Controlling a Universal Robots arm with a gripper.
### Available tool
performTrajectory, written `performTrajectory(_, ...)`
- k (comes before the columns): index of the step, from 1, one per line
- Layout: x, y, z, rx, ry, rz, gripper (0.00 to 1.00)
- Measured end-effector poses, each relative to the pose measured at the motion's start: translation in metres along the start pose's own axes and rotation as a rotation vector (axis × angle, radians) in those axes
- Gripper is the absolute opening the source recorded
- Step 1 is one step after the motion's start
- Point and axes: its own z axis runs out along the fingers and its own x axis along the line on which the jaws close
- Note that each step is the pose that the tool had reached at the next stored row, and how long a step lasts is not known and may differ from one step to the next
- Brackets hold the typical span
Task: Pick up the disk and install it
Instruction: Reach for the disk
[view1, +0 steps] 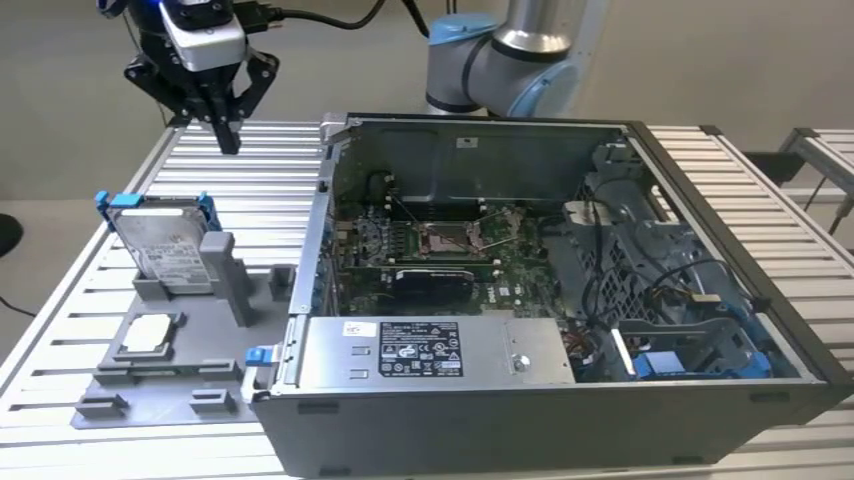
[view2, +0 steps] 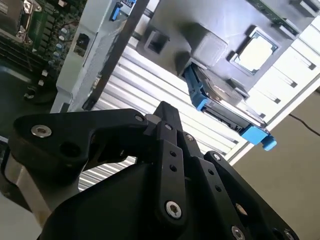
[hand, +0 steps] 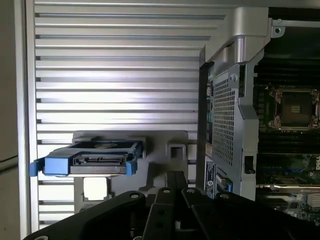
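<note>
The claw (view1: 227, 138) hangs above the bench (view1: 60, 310), pressed together and empty — the disk (view1: 167, 245) stands on edge in a grey holder (view1: 174, 378), well apart.

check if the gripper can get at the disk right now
Probably yes: the disk stands upright in the grey holder with its top edge bare and nothing over it. The gripper hangs above the table nearby, shut and empty, so it would need to open.

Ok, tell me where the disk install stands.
Nothing done yet: the disk stands upright in its grey holder beside the open computer case. In hand: nothing; the tool is shut and empty, above the table, away from the disk. Left: the pickup and the install.
</note>
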Motion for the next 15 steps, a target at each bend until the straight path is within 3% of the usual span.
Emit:
performTrajectory(6,0.0196,-0.0002,-0.0006,0.0,0.0001,-0.001,0.0)
performTrajectory(15,0.055,-0.0006,-0.0016,-0.0001,0.0001,-0.003,0.0)
